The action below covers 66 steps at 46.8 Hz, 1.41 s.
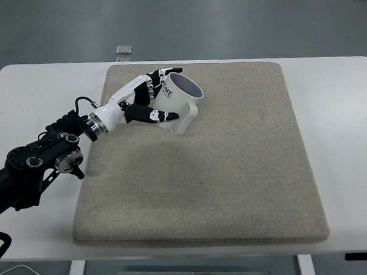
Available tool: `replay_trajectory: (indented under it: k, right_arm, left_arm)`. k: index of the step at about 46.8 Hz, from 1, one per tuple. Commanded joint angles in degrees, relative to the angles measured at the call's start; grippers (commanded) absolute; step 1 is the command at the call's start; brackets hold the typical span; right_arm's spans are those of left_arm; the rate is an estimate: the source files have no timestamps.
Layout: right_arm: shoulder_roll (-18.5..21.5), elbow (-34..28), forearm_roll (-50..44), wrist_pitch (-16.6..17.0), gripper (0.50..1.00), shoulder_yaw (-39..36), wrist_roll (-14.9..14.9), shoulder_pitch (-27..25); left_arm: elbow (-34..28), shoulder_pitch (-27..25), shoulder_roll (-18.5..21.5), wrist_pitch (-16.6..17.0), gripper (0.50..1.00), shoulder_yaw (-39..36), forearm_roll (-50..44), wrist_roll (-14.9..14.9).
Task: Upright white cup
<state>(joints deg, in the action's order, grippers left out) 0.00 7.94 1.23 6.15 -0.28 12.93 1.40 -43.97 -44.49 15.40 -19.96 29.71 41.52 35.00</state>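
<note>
A white cup (181, 102) with dark lettering on its side is held over the far left part of the beige mat (233, 166). It is tilted, with its dark opening facing up and to the right and its handle pointing down toward the mat. My left hand (150, 101) is shut on the cup, fingers wrapped over its top side and thumb along its near side. The black left arm (38, 165) comes in from the left edge. Whether the handle touches the mat is unclear.
The beige mat covers most of the white table (341, 118). A small grey square object (124, 50) lies on the floor beyond the table's far edge.
</note>
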Motion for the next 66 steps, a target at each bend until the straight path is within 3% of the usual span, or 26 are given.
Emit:
replay_trajectory:
  k: [1, 9, 16, 27, 30, 38, 42, 44, 49, 57, 66]
  right_arm:
    - [0.0, 0.1, 0.0, 0.0, 0.930, 0.0, 0.0, 0.0]
    - [0.0, 0.1, 0.0, 0.0, 0.930, 0.0, 0.0, 0.0]
    - [0.0, 0.1, 0.0, 0.0, 0.930, 0.0, 0.1, 0.0]
    - [0.0, 0.0, 0.0, 0.0, 0.930, 0.0, 0.0, 0.0]
    - [0.0, 0.1, 0.0, 0.0, 0.930, 0.0, 0.0, 0.0]
    - [0.0, 0.0, 0.0, 0.0, 0.930, 0.0, 0.0, 0.0]
    - [0.0, 0.0, 0.0, 0.0, 0.930, 0.0, 0.0, 0.0]
    - [0.0, 0.0, 0.0, 0.0, 0.930, 0.0, 0.0, 0.0]
    - [0.0, 0.1, 0.0, 0.0, 0.930, -0.1, 0.1, 0.0]
    - [0.0, 0.1, 0.0, 0.0, 0.930, 0.0, 0.0, 0.0]
    - [0.0, 0.1, 0.0, 0.0, 0.930, 0.0, 0.0, 0.0]
  left_arm:
    - [0.0, -0.1, 0.2, 0.0, 0.500, 0.0, -0.6, 0.0]
    - [0.1, -0.1, 0.4, -0.1, 0.500, 0.0, -0.7, 0.0]
    - [0.1, 0.1, 0.6, -0.2, 0.553, -0.1, -0.7, 0.0]
    - [0.2, 0.2, 0.7, -0.7, 0.658, -0.2, -0.7, 0.0]
    - [0.5, 0.2, 0.7, -0.7, 0.662, -0.2, -0.7, 0.0]
    - [0.8, 0.4, 0.7, -0.8, 0.763, -0.2, -0.7, 0.0]
    - [0.8, 0.5, 0.7, -1.4, 0.778, -0.2, -0.7, 0.0]
    - [0.8, 0.5, 0.7, -1.9, 0.818, -0.1, -0.7, 0.0]
    - [1.3, 0.4, 0.7, -3.9, 0.855, 0.0, -0.9, 0.0]
    - [2.2, 0.2, 0.7, -4.7, 0.958, 0.0, -2.3, 0.0]
    - [2.4, 0.1, 0.7, -5.8, 0.990, 0.0, -2.4, 0.0]
